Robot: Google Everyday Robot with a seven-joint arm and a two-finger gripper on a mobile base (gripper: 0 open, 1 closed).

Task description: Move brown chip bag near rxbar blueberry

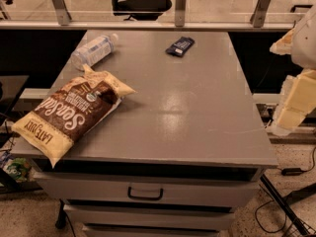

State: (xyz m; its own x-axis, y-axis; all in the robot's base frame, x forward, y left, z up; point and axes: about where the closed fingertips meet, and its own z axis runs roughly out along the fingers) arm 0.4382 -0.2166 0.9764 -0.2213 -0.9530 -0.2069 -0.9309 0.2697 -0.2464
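The brown chip bag (69,115) lies flat at the front left corner of the grey cabinet top (197,107), its pale yellow "LATE JULY" end hanging over the left edge. The rxbar blueberry (179,46), a small dark navy bar, lies at the back of the top, right of centre. My gripper (291,107) hangs at the right edge of the view, beyond the cabinet's right side, far from both the bag and the bar. It holds nothing that I can see.
A clear plastic water bottle (94,50) lies on its side at the back left, just behind the bag. Drawers with a handle (145,193) face me below. A railing and an office chair (140,3) stand behind. Cables lie on the floor at right.
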